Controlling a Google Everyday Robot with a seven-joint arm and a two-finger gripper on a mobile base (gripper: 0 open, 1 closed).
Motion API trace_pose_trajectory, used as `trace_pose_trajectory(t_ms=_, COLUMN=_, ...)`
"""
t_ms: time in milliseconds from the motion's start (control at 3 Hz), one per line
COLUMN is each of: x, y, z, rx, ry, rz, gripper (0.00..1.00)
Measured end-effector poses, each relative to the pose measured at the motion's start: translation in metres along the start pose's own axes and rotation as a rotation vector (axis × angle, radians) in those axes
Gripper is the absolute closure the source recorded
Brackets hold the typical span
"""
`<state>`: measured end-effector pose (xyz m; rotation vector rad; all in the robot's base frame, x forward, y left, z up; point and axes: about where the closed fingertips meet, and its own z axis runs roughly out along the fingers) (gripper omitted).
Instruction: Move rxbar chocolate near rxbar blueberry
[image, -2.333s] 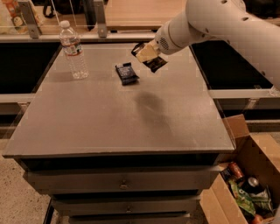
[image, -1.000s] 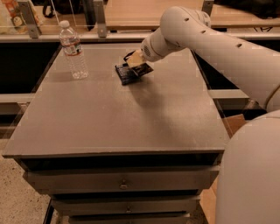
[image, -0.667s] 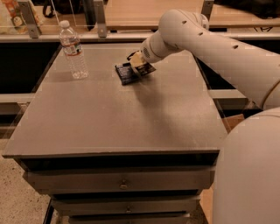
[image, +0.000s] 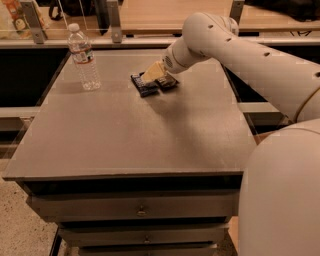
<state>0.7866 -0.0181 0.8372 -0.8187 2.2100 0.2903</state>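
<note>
A wide grey tabletop (image: 125, 135) fills the middle of the frame. A thick white robot arm (image: 250, 55) enters from the right edge, bends at a rounded joint in the upper centre and slopes down to the left. A clear water bottle (image: 83, 57) stands upright at upper left. The pale end effector (image: 151, 74) sits low over two wrappers in the upper centre; it is spread, not pinching. The black snack bar (image: 168, 83) lies just right of the blue snack bar (image: 143, 86).

The arm (image: 250, 50) had smooth, rounded white casing dotted with dark holes; its tan gripper (image: 155, 73) hung over the worktop (image: 125, 135).
</note>
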Motion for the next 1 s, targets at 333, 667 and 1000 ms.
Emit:
trace_pose_trajectory(t_ms=333, x=-0.001, y=0.002, z=-0.006, rx=-0.028, ry=0.016, rz=-0.009, gripper=0.0)
trace_pose_trajectory(t_ms=667, x=-0.019, y=0.0, z=-0.045, rx=-0.029, ry=0.009, rz=-0.032, gripper=0.0)
trace_pose_trajectory(t_ms=1000, x=-0.019, y=0.0, z=-0.045, rx=-0.029, ry=0.009, rz=-0.032, gripper=0.0)
